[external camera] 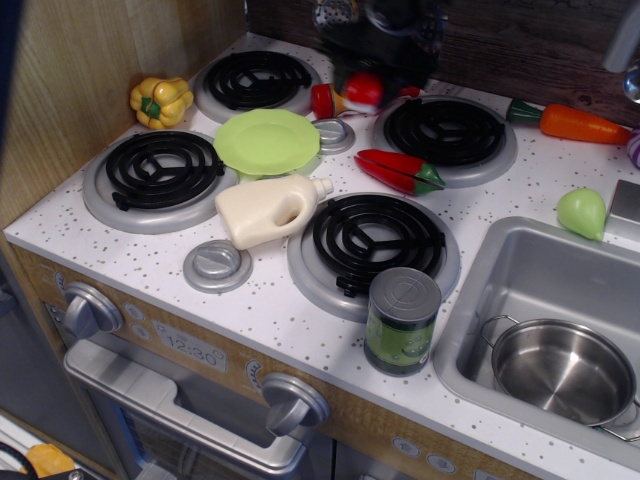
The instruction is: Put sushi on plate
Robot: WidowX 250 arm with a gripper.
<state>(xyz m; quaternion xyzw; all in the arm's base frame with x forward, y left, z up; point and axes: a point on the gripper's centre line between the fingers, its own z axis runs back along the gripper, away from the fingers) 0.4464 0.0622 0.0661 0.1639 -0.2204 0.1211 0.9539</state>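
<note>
Speckled white toy-kitchen counter [270, 300] with four coil burners, dark wood wall behind. Up at the back, blurred and dark, hangs the pincer [368, 72]. Right at its tips sits the sushi [362, 90], glossy red top showing, apparently clear of the counter and in front of the ketchup bottle [325, 100]. Too smeared to read the jaws themselves; judging by where the sushi sits, closed narrowly on it and carrying it.

Step in hand, as a judgement: the carry, with the pick done and the placing not yet done. Lime-green plate [267, 141] lies empty, forward of the pincer and off to its picture-left, near but not beneath it. Small grey disc [333, 135] sits between pincer and plate, just beside the plate's rim. Red chili pepper [400, 170] lies forward of the pincer toward picture-right, off the likely path. White jug [270, 210] lies farther forward again, touching or nearly touching the plate's near edge.

Next move calls for a short travel forward and picture-left, high enough to pass over the bottle cap and the grey disc, then a stop over the middle of the plate, a gentle descent and a release low down, so the small piece neither bounces off the shallow rim nor tips onto its side.
</note>
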